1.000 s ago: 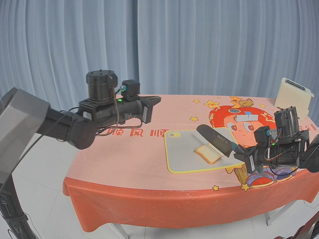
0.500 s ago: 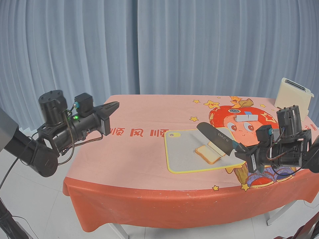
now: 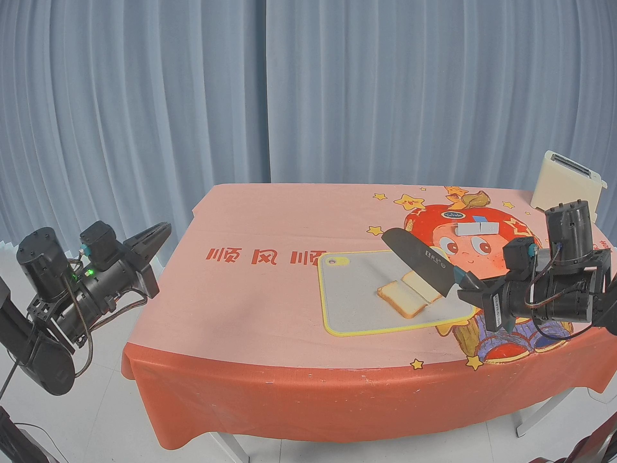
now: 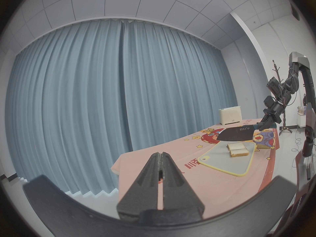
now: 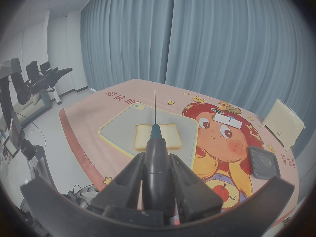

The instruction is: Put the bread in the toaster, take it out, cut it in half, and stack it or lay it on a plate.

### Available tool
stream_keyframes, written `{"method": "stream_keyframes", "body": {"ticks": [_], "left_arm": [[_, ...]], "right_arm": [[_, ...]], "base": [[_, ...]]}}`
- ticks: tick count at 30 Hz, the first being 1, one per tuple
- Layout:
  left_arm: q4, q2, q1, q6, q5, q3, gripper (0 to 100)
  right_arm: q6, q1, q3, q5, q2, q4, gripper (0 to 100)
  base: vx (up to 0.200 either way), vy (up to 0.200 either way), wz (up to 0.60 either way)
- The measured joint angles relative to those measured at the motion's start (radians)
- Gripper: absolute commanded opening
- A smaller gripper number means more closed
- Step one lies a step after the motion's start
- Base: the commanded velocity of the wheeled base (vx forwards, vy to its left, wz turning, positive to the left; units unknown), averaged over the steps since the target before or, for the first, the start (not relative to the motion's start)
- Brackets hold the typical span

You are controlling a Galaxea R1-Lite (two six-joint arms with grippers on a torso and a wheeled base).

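Right gripper (image 3: 477, 292) clamps a knife (image 3: 421, 262) above the bread (image 3: 405, 296), seemingly cut in 2 at 4 o'clock on the cutting board (image 3: 350, 297); left gripper (image 3: 157, 233) closed, empty; next, likely plating the halves.

your left gripper (image 3: 160, 229) hangs low and outboard, fingers (image 4: 148, 176) pressed together; your right gripper (image 3: 474, 289) grips the knife (image 3: 421, 262).

Two bread halves (image 3: 402, 298); one knife (image 3: 421, 262), board (image 3: 350, 297), toaster (image 3: 565, 191)
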Motion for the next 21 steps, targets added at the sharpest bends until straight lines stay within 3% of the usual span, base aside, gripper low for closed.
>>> {"method": "stream_keyframes", "body": {"ticks": [5, 13, 21], "left_arm": [[-0.008, -0.066, 0.029, -0.001, -0.001, 0.068, 0], [-0.011, -0.174, 0.038, 0.002, -0.002, 0.156, 0], [-0.007, -0.288, 0.038, 0.0, -0.001, 0.255, 0]], "right_arm": [[0.011, 0.0, 0.026, 0.001, -0.023, -0.041, 0], [0.057, -0.005, 0.115, 0.007, -0.053, -0.247, 0], [0.057, -0.007, 0.155, 0.006, -0.065, -0.3, 0]], "base": [[0.0, 0.0, 0.0], [0.0, 0.0, 0.0], [0.0, 0.0, 0.0]]}}
